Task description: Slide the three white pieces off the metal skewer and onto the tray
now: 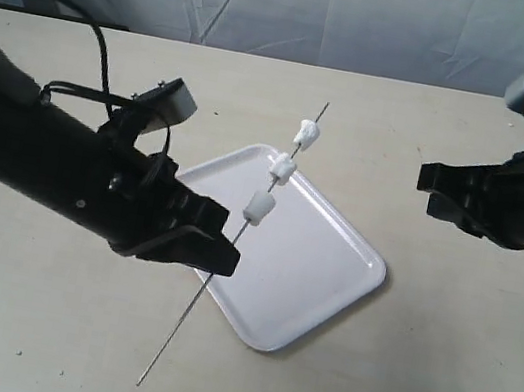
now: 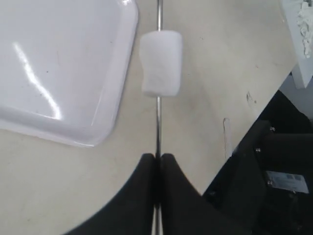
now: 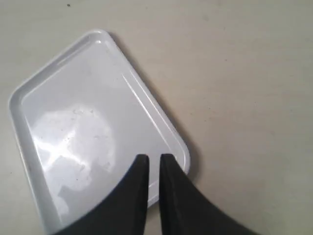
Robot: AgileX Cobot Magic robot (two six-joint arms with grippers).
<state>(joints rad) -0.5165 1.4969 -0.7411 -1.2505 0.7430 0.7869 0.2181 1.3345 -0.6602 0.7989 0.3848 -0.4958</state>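
Left tool (image 2: 157, 157): clamped on the metal skewer (image 1: 180, 324), below the pieces. One skewer, held slanted, tip raised.

Right tool (image 3: 153, 159): empty, tips a narrow gap apart, above the table to the tray's (image 1: 312, 286) right.

Three white pieces (image 1: 282, 168) counted, all threaded on the skewer's upper half, near the tray's far edge. Over it or just beside it: cannot tell.

One tray, bare, flat on the surface (image 1: 431, 388).

Progress: none off yet; three left to slide.
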